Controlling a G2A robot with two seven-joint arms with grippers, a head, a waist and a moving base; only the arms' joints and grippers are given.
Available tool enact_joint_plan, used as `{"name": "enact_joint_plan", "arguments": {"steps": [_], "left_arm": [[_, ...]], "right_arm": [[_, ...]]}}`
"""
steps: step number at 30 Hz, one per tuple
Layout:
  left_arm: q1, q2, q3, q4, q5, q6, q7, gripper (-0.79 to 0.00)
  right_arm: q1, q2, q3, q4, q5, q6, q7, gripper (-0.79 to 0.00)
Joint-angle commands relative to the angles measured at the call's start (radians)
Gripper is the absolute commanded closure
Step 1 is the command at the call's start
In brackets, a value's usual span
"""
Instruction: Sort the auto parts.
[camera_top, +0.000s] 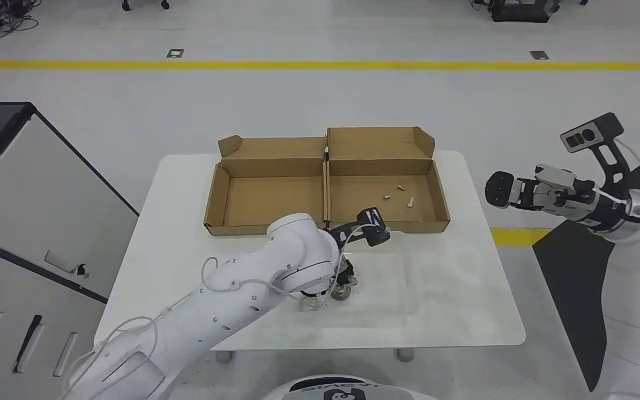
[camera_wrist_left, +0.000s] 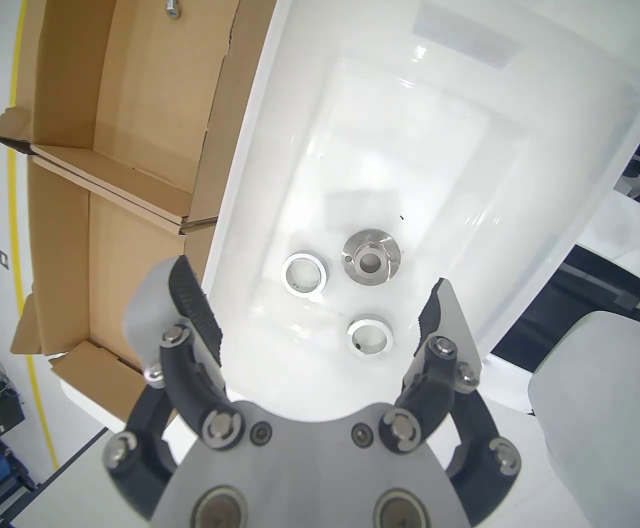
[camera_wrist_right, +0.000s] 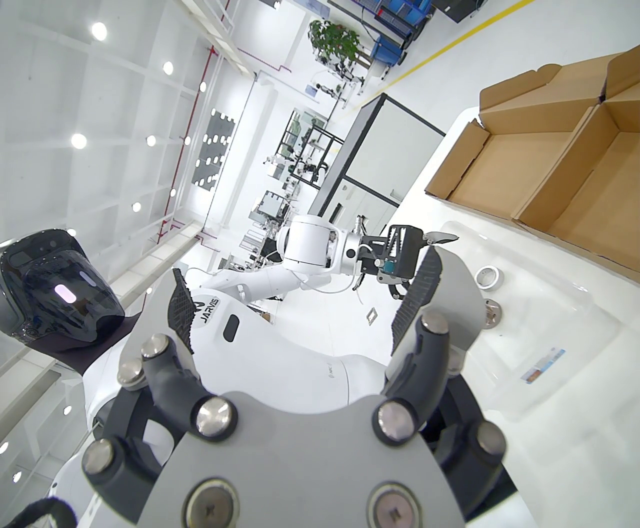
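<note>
Three shiny metal parts (camera_wrist_left: 370, 261); ring-shaped

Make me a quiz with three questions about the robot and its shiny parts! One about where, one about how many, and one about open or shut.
1. Where does the round hub lie?
A) in a cardboard box
B) in the clear tray
C) on the floor

2. How many plain rings lie beside it?
A) none
B) five
C) two

3. How is the left gripper?
A) open
B) shut on a ring
C) shut on the hub

Answers:
1 B: the left wrist view shows the hub on the tray's see-through floor.
2 C: two rings lie by the hub, close to it.
3 A: its jaws stand wide apart above the parts and hold nothing.
</note>
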Motion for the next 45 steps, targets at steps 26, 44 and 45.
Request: {"name": "enact_joint_plan", "arguments": {"steps": [26, 44, 45], "left_arm": [[-0.301, -0.021, 0.316, 0.182, -0.202, 0.035, -0.068, -0.767], [-0.388, 0.009, 0.425, 0.154, -0.269, -0.007, -0.068, -0.529], [-0.39, 0.006, 0.43, 0.157, -0.275, -0.016, -0.068, -0.52]], "right_arm": [[0.0, 0.0, 0.0, 0.0, 0.0, 0.0, 0.0, -0.785], [0.0, 0.0, 0.0, 0.0, 0.0, 0.0, 0.0, -0.785], [0.0, 0.0, 0.0, 0.0, 0.0, 0.0, 0.0, -0.785]]}}
